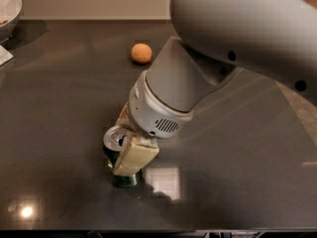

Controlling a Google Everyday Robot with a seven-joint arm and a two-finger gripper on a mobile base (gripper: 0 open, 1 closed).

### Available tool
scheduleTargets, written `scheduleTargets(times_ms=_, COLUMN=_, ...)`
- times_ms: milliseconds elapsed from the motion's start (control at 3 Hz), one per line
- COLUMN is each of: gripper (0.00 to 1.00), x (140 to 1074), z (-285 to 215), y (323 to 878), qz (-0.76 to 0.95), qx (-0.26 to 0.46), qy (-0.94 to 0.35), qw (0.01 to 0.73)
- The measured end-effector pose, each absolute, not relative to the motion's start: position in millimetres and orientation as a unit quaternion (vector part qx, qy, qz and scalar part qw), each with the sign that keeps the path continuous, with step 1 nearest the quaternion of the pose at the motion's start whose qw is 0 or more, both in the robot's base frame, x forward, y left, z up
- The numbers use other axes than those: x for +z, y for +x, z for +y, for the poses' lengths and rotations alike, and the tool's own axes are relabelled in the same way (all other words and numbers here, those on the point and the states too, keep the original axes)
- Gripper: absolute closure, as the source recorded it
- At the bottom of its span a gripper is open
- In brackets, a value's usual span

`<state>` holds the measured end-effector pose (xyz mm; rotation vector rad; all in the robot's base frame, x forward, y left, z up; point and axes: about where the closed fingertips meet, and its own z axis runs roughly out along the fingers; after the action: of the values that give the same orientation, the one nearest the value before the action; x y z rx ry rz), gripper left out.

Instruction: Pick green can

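My gripper (125, 150) pinches the green can (115, 137), upright at seven o'clock on the dark table (59, 108). Likely light, stiff yet dentable, slick; a gentle mid-wall hold looks safest to me.

A dark grey, glossy table top (59, 108) fills the scene, a pale beige wall (89, 1) runs behind its far edge, and bright light reflections (161, 180) shine near its front.
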<state>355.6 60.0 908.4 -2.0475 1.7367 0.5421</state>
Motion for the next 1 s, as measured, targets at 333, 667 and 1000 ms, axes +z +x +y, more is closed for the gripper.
scheduleTargets(times_ms=333, gripper=1.00, x=939, z=48, y=366, qz=0.618, qx=0.196, qy=-0.733, qw=0.208)
scheduleTargets(times_ms=667, gripper=1.00, x=972, z=35, y=375, qz=0.610, qx=0.202, qy=-0.734, qw=0.220)
scheduleTargets(times_ms=1000, gripper=1.00, x=1012, z=24, y=393, qz=0.589, qx=0.218, qy=-0.742, qw=0.233)
